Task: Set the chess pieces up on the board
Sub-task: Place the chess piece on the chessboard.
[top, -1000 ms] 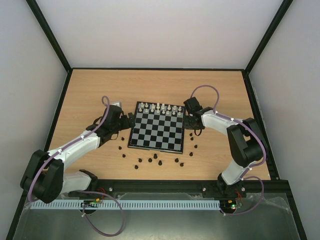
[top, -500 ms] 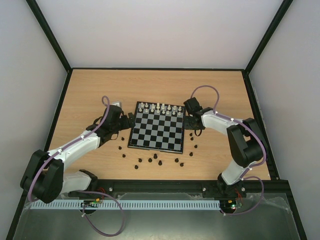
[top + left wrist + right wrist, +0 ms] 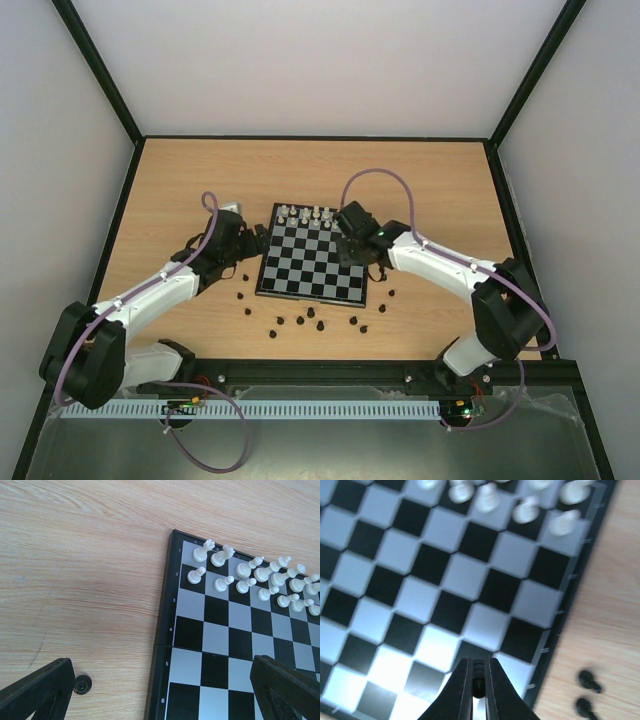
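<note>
The board (image 3: 300, 268) lies mid-table with white pieces along its far rows. Several black chess pieces (image 3: 311, 314) are scattered on the wood in front of it. My right gripper (image 3: 351, 250) hovers over the board's right side, shut on one black chess piece (image 3: 478, 679) that shows between its fingertips (image 3: 478, 686) above the board (image 3: 445, 575). My left gripper (image 3: 257, 241) sits at the board's left edge, open and holding nothing (image 3: 165, 700). One black piece (image 3: 82, 684) stands by its left finger (image 3: 40, 695), beside the board (image 3: 216, 611).
White pieces (image 3: 240, 575) fill the two far rows. Two black pieces (image 3: 589, 679) lie on the wood just off the board's right edge. Black frame rails and pale walls enclose the table (image 3: 180, 190).
My right gripper has shut on a black piece and swung left from the board's right edge to above its squares. The left arm has stayed still.
</note>
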Controlling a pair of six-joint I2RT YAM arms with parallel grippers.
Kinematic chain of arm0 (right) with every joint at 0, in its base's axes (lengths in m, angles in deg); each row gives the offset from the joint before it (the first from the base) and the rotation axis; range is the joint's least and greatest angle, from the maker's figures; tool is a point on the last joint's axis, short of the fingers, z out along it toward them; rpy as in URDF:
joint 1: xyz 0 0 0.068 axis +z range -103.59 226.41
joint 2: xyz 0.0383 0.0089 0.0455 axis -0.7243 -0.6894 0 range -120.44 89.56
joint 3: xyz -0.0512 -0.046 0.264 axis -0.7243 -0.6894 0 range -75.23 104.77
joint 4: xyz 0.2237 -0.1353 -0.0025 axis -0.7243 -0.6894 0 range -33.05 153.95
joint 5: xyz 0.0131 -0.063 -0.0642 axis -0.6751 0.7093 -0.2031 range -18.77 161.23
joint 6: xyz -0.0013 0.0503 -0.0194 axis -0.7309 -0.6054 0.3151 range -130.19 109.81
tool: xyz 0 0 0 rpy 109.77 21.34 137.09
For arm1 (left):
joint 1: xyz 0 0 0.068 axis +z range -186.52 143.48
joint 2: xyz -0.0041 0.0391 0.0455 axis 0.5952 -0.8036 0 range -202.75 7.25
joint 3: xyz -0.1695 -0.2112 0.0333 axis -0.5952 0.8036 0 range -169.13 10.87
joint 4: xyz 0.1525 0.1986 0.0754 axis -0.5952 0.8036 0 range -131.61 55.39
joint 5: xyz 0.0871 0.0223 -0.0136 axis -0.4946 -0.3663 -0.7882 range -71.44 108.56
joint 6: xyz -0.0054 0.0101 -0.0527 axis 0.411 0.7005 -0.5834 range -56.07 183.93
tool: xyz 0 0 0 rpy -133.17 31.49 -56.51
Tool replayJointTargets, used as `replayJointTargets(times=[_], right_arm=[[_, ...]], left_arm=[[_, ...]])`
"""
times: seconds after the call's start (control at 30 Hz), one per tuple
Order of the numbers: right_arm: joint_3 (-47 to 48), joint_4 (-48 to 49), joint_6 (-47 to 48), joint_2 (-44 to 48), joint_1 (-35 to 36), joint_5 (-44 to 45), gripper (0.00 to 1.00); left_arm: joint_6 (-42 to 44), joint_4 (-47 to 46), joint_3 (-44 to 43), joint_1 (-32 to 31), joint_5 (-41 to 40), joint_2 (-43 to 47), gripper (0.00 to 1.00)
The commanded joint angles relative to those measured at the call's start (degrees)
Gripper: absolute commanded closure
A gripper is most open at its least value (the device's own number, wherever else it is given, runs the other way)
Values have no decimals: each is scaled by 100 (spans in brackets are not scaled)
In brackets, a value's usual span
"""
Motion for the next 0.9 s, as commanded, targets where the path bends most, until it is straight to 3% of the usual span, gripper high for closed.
replayJointTargets(times=[0.0,0.27,0.87], right_arm=[[342,-535,-40,-285,650,-370,99],[833,-647,-84,-969,1276,-335,98],[968,-434,-155,-1528,1311,-200,95]], left_arm=[[-61,79,-101,-26,-183,51,1],[-155,178,-81,90,-382,47,1],[-256,184,4,271,-293,58,1]])
